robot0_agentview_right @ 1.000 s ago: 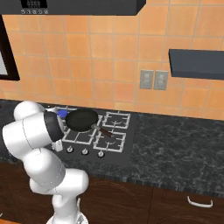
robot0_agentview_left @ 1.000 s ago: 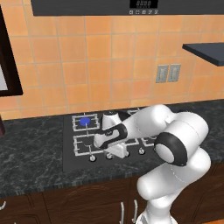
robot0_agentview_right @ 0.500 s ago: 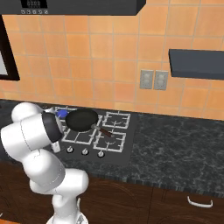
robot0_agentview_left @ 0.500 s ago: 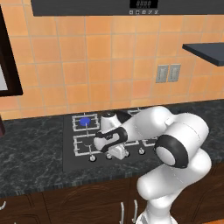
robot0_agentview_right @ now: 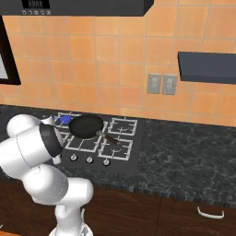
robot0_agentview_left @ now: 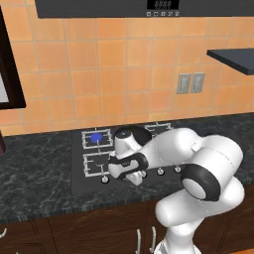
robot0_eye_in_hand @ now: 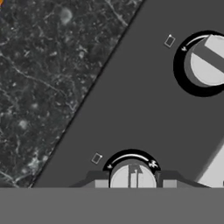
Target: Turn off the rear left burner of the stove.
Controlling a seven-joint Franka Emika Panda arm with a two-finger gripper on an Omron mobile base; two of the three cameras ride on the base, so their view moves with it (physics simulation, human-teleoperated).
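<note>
The pincer (robot0_eye_in_hand: 132,183) is open around a silver knob (robot0_eye_in_hand: 132,175) at the stove's (robot0_agentview_left: 79,182) front edge. The rear left burner (robot0_agentview_left: 96,137) is glowing blue behind. A slipping grip, or turning the wrong knob, risks leaving it lit.

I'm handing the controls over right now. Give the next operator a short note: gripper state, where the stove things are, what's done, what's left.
Gripper: down at the stove's front edge, open around a silver knob, second from the left in the knob row.
Rear left burner: glowing blue, so it is on.
Frying pan: on a grate to the right of that burner, clear of the arm.
Done: reach to the knob.
Left: grip and turn the knob until the blue glow goes out, then release and back away.
</note>
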